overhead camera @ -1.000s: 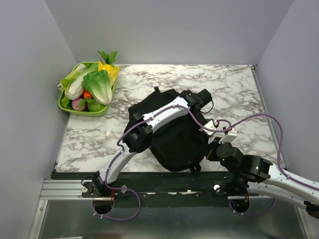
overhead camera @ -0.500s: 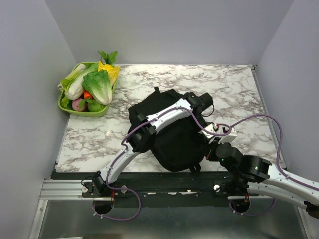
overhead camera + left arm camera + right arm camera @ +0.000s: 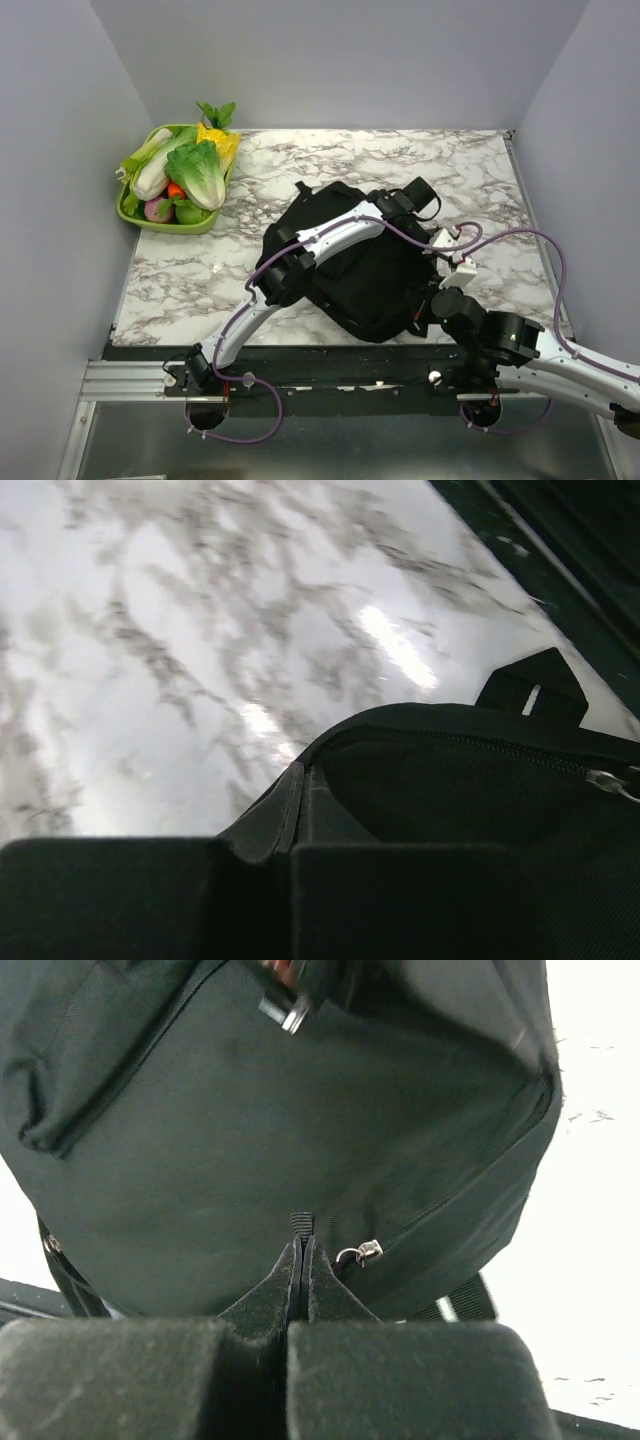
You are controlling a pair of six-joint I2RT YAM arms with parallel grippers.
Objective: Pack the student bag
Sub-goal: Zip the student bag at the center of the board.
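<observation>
The student bag [image 3: 365, 275], a floppy black backpack, lies in the middle of the marble table [image 3: 190, 270]. My left arm reaches across it, and my left gripper [image 3: 422, 195] is at the bag's far right side. In the left wrist view the left gripper [image 3: 300, 785] is shut on a fold of the bag's edge [image 3: 450, 780], beside a zipper line. My right gripper [image 3: 303, 1250] is shut on a small ribbed black tab [image 3: 302, 1221] on the bag, next to a silver zipper pull [image 3: 366, 1251]. In the top view the right gripper [image 3: 428, 292] is at the bag's near right side.
A green tray [image 3: 150, 222] heaped with toy vegetables stands at the table's far left corner. Grey walls close in the left, back and right. The table's dark front edge [image 3: 330, 352] runs just in front of the bag. Purple cables loop over both arms.
My left gripper has shut on the bag's edge and moved up and to the right. The bag has shifted right and bunched up. The right gripper stayed shut on the tab.
</observation>
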